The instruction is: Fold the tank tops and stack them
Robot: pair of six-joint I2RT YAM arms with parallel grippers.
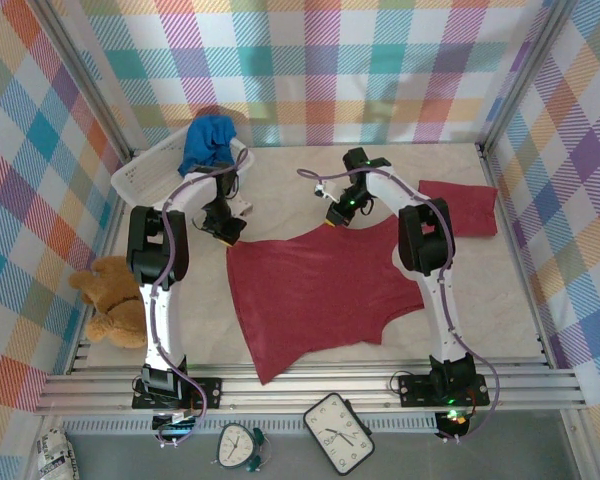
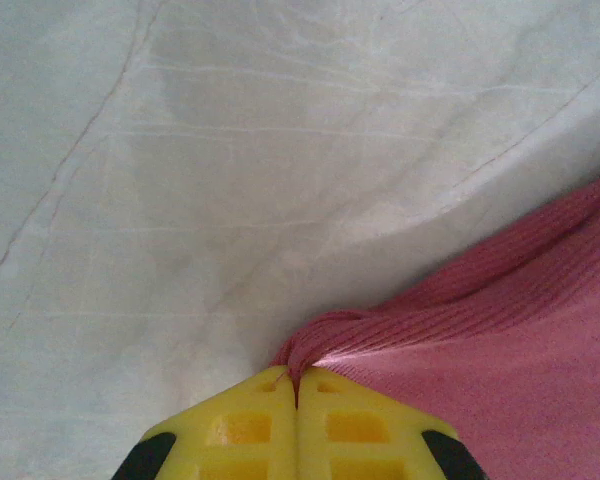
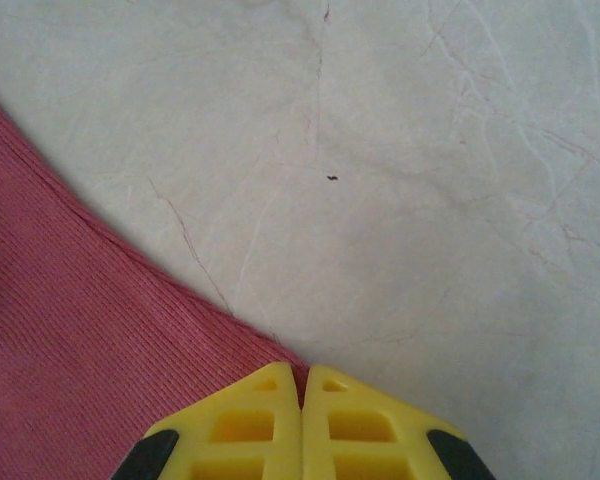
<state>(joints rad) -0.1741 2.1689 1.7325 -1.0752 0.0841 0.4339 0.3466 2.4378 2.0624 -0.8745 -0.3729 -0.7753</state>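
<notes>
A dark red tank top [image 1: 315, 295] lies spread flat in the middle of the table. My left gripper [image 1: 226, 233] is at its far left corner, and in the left wrist view the yellow fingers [image 2: 242, 430] are shut on a bunched fold of the red cloth [image 2: 500, 340]. My right gripper [image 1: 338, 217] is partway along the far edge, its fingers [image 3: 365, 425] shut on the edge of the red cloth [image 3: 70, 340]. A second dark red tank top [image 1: 462, 207] lies folded at the back right. A bright blue tank top [image 1: 208, 140] sits crumpled in the basket.
The white mesh basket [image 1: 140, 178] stands at the back left, close behind the left arm. A brown teddy bear [image 1: 110, 300] lies at the left edge. Plaid walls enclose three sides. Two clocks [image 1: 337, 432] lie beyond the near rail.
</notes>
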